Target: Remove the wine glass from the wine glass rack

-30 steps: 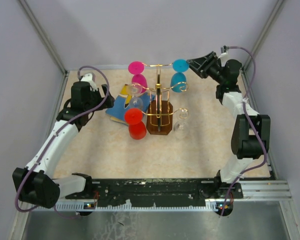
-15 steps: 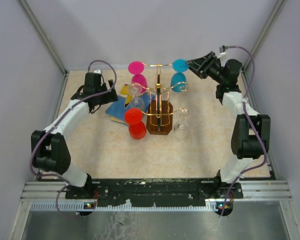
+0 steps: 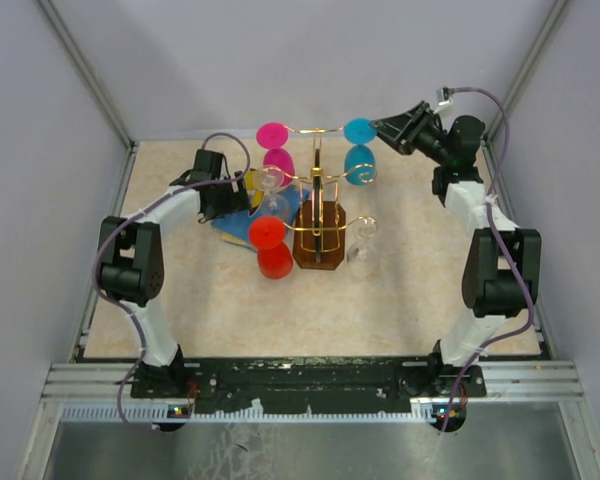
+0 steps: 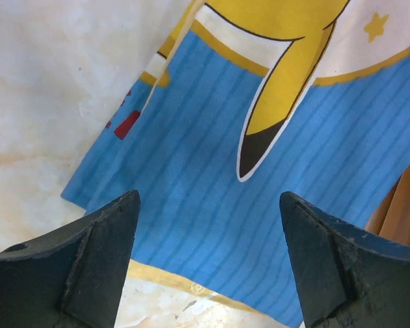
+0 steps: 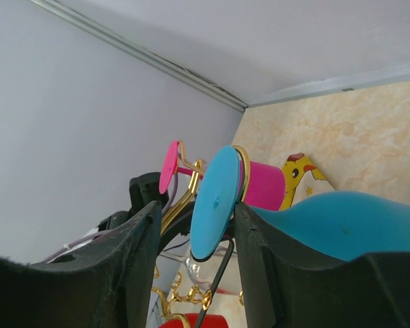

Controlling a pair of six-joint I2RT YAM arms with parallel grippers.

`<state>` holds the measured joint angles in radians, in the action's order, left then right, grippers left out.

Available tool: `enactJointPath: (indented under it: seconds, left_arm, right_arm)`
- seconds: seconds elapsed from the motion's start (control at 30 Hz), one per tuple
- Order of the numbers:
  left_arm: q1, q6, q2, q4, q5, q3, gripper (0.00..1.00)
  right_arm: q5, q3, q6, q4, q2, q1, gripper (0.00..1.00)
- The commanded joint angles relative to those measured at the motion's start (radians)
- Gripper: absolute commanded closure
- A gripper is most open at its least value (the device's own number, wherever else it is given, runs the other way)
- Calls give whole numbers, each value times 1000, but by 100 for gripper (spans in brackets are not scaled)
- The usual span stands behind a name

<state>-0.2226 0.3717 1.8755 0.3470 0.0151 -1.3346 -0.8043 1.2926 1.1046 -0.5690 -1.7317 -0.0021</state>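
Note:
The wine glass rack (image 3: 318,238) is gold wire on a dark brown hexagonal base, mid-table. A blue wine glass (image 3: 358,148) hangs upside down from its upper right arm, a pink one (image 3: 274,145) from the upper left, and a red one (image 3: 268,245) lower left. My right gripper (image 3: 382,127) is half open and closing, its fingers on either side of the blue glass's round foot (image 5: 215,201); the blue bowl (image 5: 342,225) lies just below. My left gripper (image 3: 232,192) is open and empty, low over a flat blue picture sheet (image 4: 260,171).
Clear glasses hang on the rack at the left (image 3: 272,182) and lower right (image 3: 363,240). The blue sheet with a yellow cartoon figure (image 3: 238,212) lies left of the rack. Grey walls and metal rails close in the table's back and sides.
My left arm has moved down and slightly right, to low over the blue sheet beside the rack. My right gripper has hardly moved at the blue glass's foot.

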Motion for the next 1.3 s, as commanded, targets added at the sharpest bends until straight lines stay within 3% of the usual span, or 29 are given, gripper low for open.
enactJointPath:
  seconds: [0.0,0.3,0.47,0.67,0.77,0.8,1.07,1.27]
  left_arm:
    - [-10,18,18,-25,51,-58,12]
    - [-66,3,121,-1,33,-109,12]
    - [-67,14,195,79,-18,-138,12]
    - [-64,18,223,118,-76,-145,12]
    - [-55,17,231,141,-96,-152,11]
    - [-49,15,233,147,-98,-152,11]
    - [6,-4,229,184,-142,-143,9]
    - [119,6,229,212,-113,-136,9]
  right_arm:
    - [-44,62,23,-58,-20,7,54]
    - [-72,95,28,-44,-53,20,56]
    - [-81,115,19,-20,-67,29,63]
    - [-96,124,18,-16,-76,30,81]
    - [-97,129,16,-7,-77,29,99]
    - [-96,130,16,-6,-77,29,100]
    - [-88,119,37,-17,-76,22,100]
    - [-106,94,107,-97,-67,-2,100]
